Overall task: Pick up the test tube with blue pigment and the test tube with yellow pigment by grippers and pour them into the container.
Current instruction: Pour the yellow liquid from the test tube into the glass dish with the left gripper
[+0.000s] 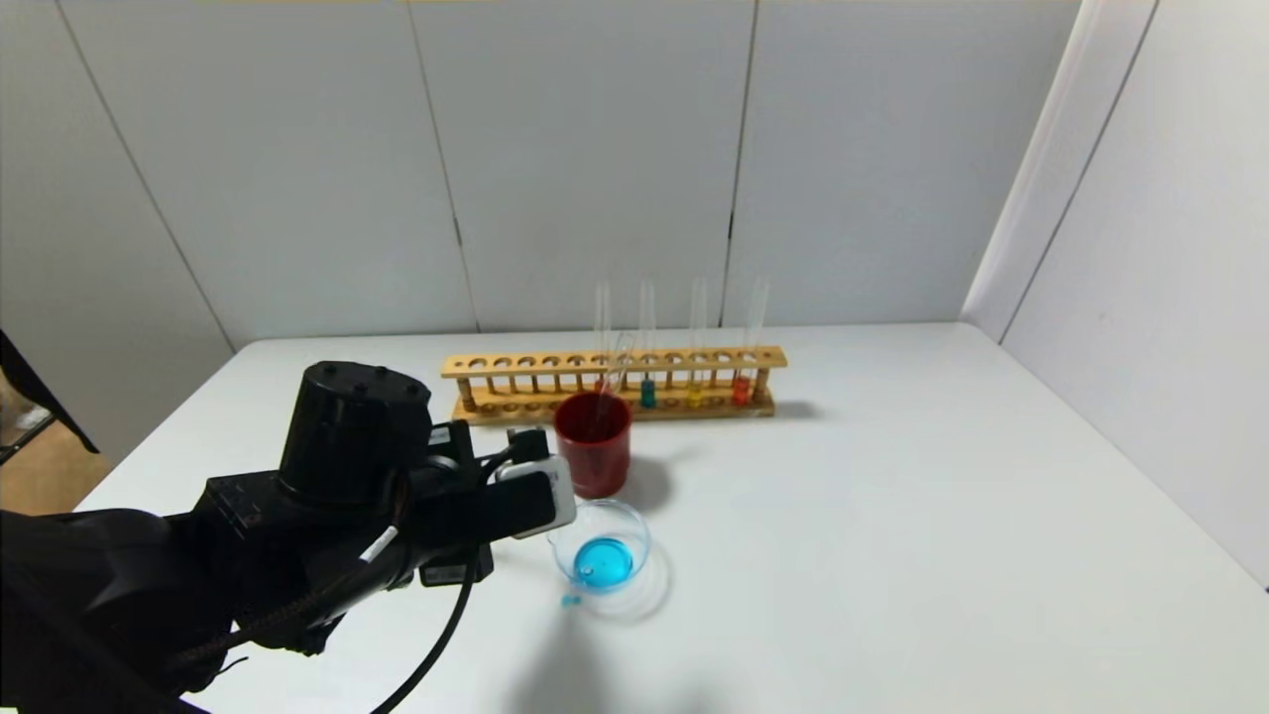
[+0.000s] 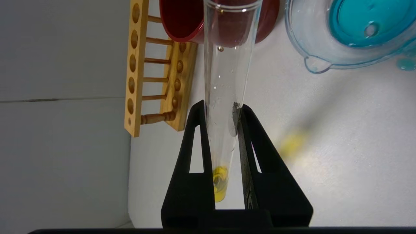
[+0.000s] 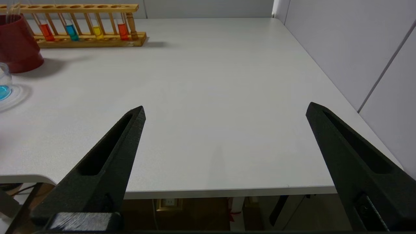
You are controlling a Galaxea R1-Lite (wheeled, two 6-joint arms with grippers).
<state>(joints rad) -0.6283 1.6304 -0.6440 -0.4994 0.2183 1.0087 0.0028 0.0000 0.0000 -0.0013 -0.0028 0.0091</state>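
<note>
The container point(image 1: 602, 555) beside the red cup point(image 1: 593, 443) already holds blue liquid, so the blue pour looks done, while the left gripper point(image 2: 221, 110), clamped on the test tube with yellow pigment point(image 2: 224, 97), hovers nearby, yellow unpoured; the right gripper point(image 3: 224, 110) waits spread apart.

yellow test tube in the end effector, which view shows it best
The left wrist view: the test tube with yellow pigment runs down the middle of the frame, clamped in the left end effector. In the head view the arm hides it; the right wrist view misses it.
</note>
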